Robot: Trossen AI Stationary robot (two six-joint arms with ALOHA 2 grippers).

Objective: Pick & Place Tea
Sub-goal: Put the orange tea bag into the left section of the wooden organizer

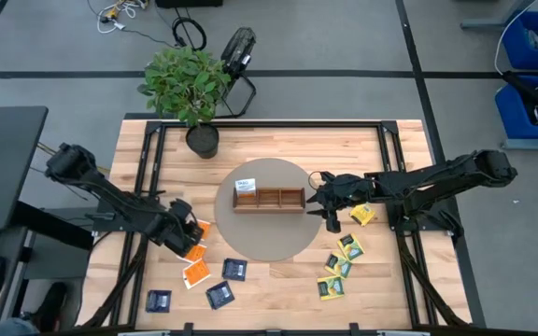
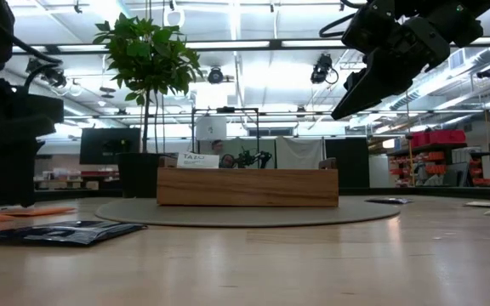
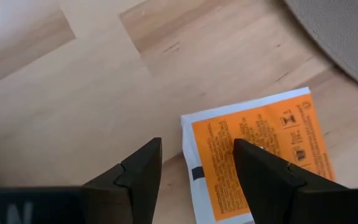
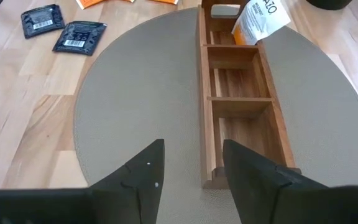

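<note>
Watching left pincer [image 3: 194,171] released over orange packet [image 3: 257,155] left of tray [image 1: 269,199]; flat packet may slip. Right pincer [image 4: 191,163] released, empty, beside tray.

The orange packet [image 3: 257,158] (left wrist view) runs off frame.

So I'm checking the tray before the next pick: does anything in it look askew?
Yes. The one packet in the wooden tray, an orange-and-white tea packet in its end compartment on the left arm's side, leans tilted against the compartment wall and pokes above the rim instead of lying flat. The other two compartments hold nothing.
</note>
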